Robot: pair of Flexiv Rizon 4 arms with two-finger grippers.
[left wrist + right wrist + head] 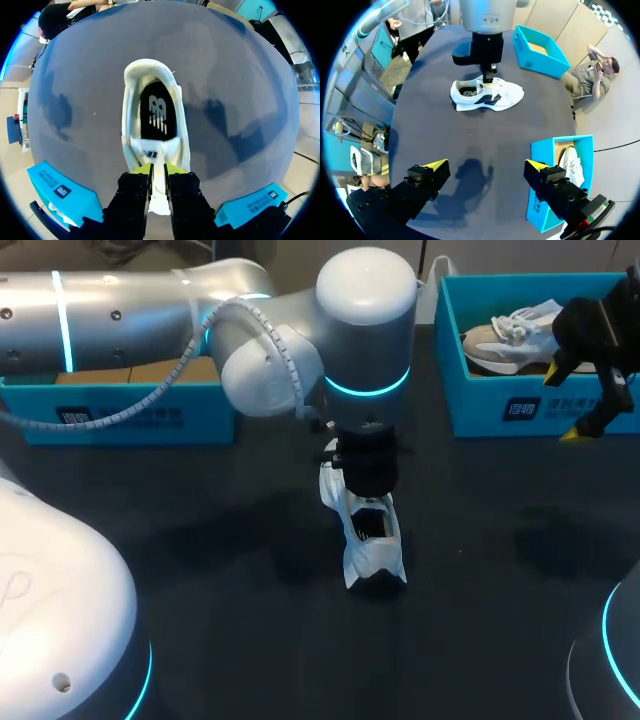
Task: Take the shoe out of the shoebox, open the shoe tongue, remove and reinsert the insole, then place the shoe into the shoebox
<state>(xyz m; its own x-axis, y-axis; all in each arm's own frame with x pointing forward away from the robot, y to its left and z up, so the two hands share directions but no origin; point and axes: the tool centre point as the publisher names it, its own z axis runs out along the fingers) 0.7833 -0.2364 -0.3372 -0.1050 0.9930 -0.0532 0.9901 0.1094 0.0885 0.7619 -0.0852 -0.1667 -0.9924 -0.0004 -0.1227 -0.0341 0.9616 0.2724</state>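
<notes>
A white shoe (368, 540) stands upright on the dark table (200, 540) near the middle, its heel toward me. My left gripper (365, 480) comes straight down onto it. In the left wrist view its yellow-tipped fingers (144, 170) stand close together, pinching the white tongue (159, 177) between them. Ahead of the fingers the shoe's mouth gapes, and the black insole (157, 117) lies inside. The right wrist view shows the same shoe (487, 95) with the left gripper (489, 75) on top of it. My right gripper (487, 165) hangs open and empty, up over the right-hand box (500, 410).
The blue shoebox at the back right holds a second pale shoe (510, 335). Another blue shoebox (120, 415) stands at the back left under my left arm. The same two boxes appear in the right wrist view, one empty (540, 50), one with the shoe (555, 150).
</notes>
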